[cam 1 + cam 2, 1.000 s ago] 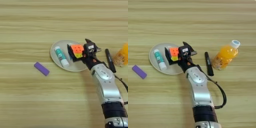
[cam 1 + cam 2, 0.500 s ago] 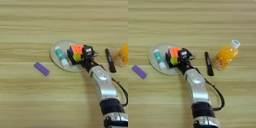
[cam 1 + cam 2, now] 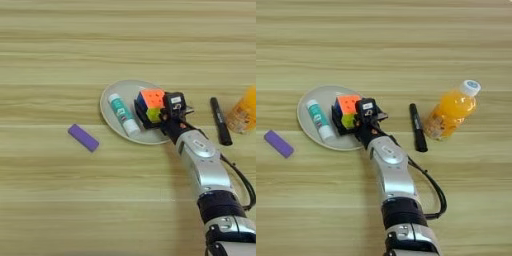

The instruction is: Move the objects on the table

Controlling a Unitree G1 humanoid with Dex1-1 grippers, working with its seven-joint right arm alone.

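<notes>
A round pale grey plate [image 3: 116, 91] lies in the middle of the wood-grain table [image 3: 60, 200]. On it rests a white-and-teal glue stick [image 3: 123, 115], pointing front to back. Beside the stick, on the plate's right half, is the multicoloured puzzle cube [image 3: 151, 103], and my right gripper [image 3: 155, 113] is shut on it, one black finger on each side. The silver forearm comes up from the bottom right. A small flat purple block [image 3: 83, 137] lies on the table, left of the plate.
A black marker [image 3: 417, 127] lies just right of the gripper. Further right an orange juice bottle [image 3: 451, 112] with a white cap stands upright. A black cable loops beside the forearm [image 3: 428, 185].
The gripper with the cube has shifted slightly left and down, further over the plate. The glue stick, block, marker and bottle have stayed put.
</notes>
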